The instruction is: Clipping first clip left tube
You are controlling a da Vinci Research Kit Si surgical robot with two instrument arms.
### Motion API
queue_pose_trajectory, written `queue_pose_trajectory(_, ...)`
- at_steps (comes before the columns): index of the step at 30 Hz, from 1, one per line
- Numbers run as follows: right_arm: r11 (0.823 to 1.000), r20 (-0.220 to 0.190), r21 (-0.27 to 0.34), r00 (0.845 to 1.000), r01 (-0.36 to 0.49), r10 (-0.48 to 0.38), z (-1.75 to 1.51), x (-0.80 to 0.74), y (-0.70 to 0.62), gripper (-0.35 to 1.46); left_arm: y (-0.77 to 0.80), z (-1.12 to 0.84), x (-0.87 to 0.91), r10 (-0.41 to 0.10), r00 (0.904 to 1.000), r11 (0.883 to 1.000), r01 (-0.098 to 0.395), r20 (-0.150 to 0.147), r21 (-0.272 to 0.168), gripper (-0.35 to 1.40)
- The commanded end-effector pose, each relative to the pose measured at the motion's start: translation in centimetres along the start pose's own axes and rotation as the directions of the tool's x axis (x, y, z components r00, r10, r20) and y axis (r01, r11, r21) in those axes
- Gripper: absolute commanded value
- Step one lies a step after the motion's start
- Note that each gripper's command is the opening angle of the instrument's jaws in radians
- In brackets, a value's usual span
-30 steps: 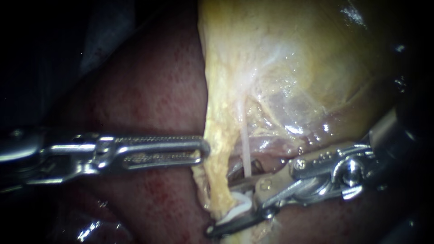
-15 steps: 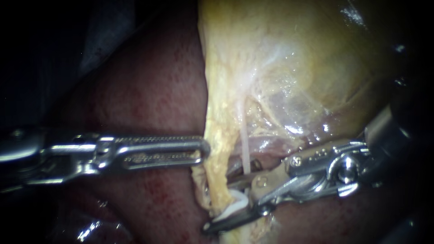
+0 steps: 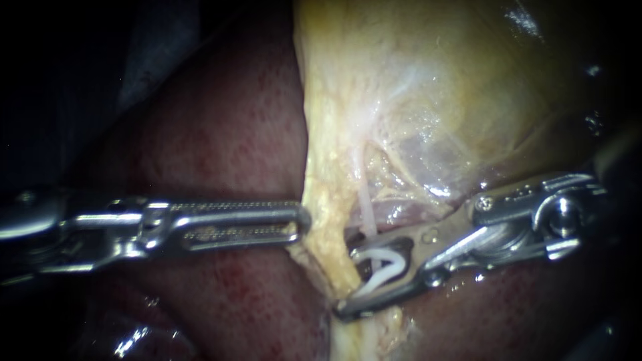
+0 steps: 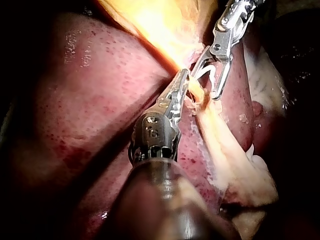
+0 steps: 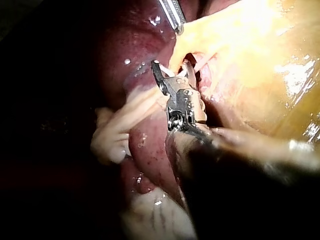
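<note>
A white clip [image 3: 386, 266] sits loaded in the parted jaws of the right instrument [image 3: 349, 279], its two legs spread in an open V, with the joined end deep in the jaws and the free ends towards the jaw tips. Both jaws bear on it from either side. A pale, pinkish tube [image 3: 365, 208] runs straight down from the glistening gallbladder [image 3: 428, 100], thin and taut, just beside the yellowish tissue fold [image 3: 328, 220]. Its lower end passes behind the upper jaw, at the clip's open mouth. Whether the tube already lies between the clip's legs cannot be made out. The clip is not yet closed.
</note>
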Motion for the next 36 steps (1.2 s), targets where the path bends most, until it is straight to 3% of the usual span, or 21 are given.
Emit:
queue_pose_trajectory(1,1.000,0.001,0.000,1.000,0.000,0.000,0.01,0.00,-0.01,0.47,0.00,0.00,0.00,0.000,1.0000,1.000,0.000,0.000,0.000,-0.35)
queue_pose_trajectory(15,1.000,0.001,-0.011,1.000,0.003,-0.003,0.31,0.06,-0.06,0.52,0.00,0.01,0.00,0.000,1.0000,1.000,0.000,0.000,0.000,-0.35)
queue_pose_trajectory(28,1.000,0.017,0.000,1.000,0.018,-0.018,0.54,-0.10,-0.03,0.53,0.00,0.01,0.00,0.000,1.0000,1.000,0.000,0.000,-0.001,-0.35)
queue_pose_trajectory(36,1.000,0.019,0.004,1.000,0.013,-0.013,0.55,-0.10,-0.05,0.51,0.00,0.01,0.00,0.000,1.0000,1.000,0.000,0.001,-0.001,-0.35)
